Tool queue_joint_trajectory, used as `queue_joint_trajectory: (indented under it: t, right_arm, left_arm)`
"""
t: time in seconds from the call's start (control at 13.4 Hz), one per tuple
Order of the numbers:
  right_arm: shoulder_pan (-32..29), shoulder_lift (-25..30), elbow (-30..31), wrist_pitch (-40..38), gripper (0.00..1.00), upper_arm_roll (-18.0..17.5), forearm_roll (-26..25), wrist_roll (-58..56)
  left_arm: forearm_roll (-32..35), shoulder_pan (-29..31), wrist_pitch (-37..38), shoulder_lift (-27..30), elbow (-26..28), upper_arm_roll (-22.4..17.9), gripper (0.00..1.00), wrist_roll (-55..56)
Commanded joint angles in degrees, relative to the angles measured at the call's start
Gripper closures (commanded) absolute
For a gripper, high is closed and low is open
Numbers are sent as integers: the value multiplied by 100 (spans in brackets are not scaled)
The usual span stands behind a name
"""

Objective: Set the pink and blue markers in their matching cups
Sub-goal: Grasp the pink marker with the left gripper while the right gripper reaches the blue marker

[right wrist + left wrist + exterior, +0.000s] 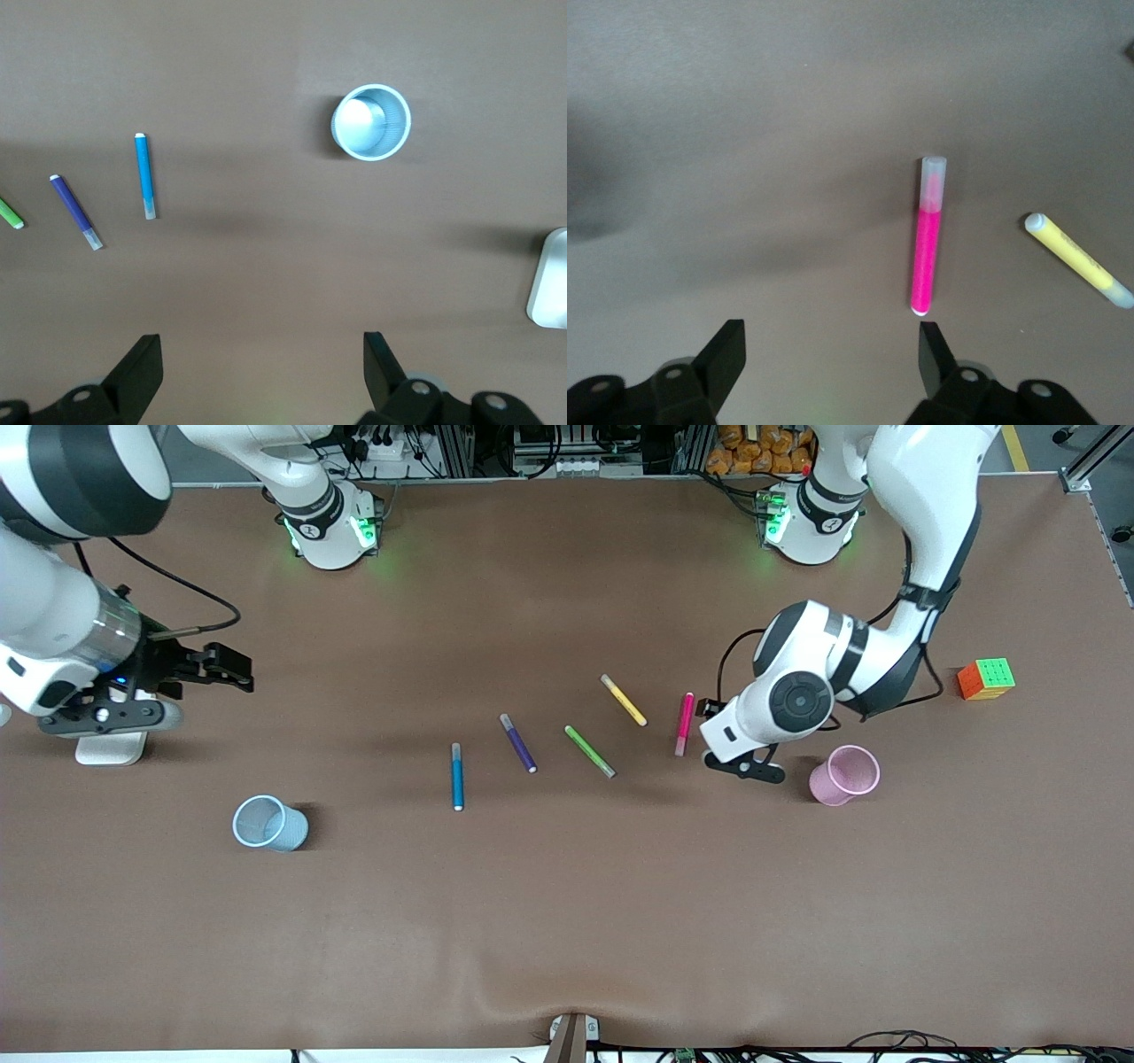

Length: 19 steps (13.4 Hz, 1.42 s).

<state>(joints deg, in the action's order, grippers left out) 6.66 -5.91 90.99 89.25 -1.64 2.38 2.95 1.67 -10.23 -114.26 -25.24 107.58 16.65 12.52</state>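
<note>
While the left gripper (828, 354) hung low over the table with its fingers spread and empty, the pink marker (685, 724) lay flat just beside it, between the yellow marker (624, 700) and the pink cup (845, 774). The right gripper (261, 367) was moving at its own end — fingers also parted, holding nothing. The blue marker (457, 776) lay between the purple marker (518, 743) and the upright blue cup (269, 823), well apart from the cup.
</note>
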Motion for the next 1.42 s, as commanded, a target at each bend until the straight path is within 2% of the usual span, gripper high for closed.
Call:
queue_joint_trajectory:
  t: [0.0,0.07,0.6,0.89,1.19,1.34]
  right_arm:
    - [185,-146,182,302,0,15,200,74]
    - [299,-225,235,547,0,41,523,188]
    - [748,-920,357,1040,0,32,544,224]
    - [968,-1051,1305,2541,0,33,544,233]
    - [1327,-1166,1894,3228,0,41,518,338]
    - [1469,-1158,2299,3615,0,41,518,565]
  left_arm:
    - [131,-119,44,-393,-404,-12,16,84]
    - [123,-181,44,-472,-439,-12,19,101]
    - [131,-559,35,-1220,-984,-21,36,409]
    - [131,-690,-61,-1448,-1064,-65,48,409]
    - [140,-761,-263,-1545,-1064,-91,54,400]
    - [393,-761,-272,-1598,-1072,-100,64,374]
